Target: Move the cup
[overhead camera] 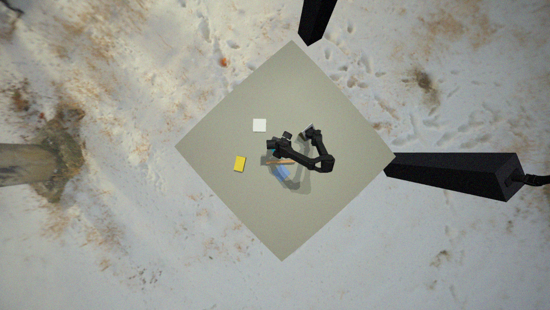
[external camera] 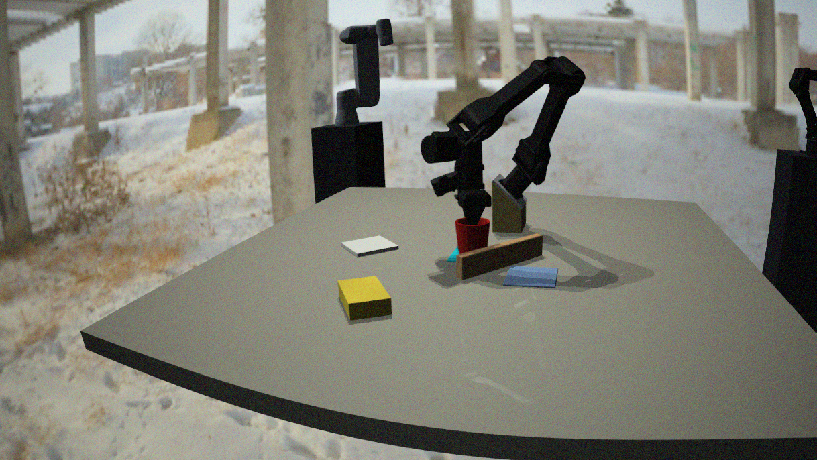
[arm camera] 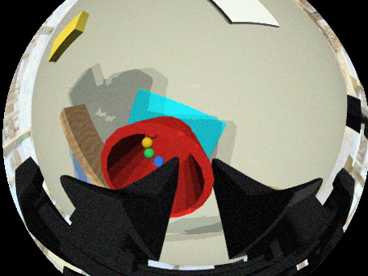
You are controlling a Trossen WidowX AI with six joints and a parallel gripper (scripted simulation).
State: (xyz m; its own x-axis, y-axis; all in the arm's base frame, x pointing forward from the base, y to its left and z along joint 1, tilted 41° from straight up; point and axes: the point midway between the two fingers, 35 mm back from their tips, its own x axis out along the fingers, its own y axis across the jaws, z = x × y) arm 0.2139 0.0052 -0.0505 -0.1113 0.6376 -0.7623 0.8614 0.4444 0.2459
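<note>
Desk: grey square, seen corner-on from the top view; wide bare stretches on all sides of the central cluster, widest toward the near edge in the exterior view.

Arm: black, bent over the cluster; from above it hides the cup, which only the exterior and wrist views show.

Olive wedge block: upright, at the arm's foot, just behind the cup.

Wooden plank: on edge, just in front of the cup, hiding its base in the exterior view.

Yellow block: well apart, toward the near left edge.

Blue pad: flat, just in front of the plank.

White pad: flat, left of the cup, open desk around it.

Cyan pad: under the cup; the wrist view shows most of it, the exterior view only a corner.

Red cup: upright on the cyan pad.

Gripper: partly open, holding nothing; one finger inside the cup mouth, the other outside the wall, a gap showing on both sides of it.

Marbles: yellow, green, blue, in the cup's bottom; wrist view only.
</note>
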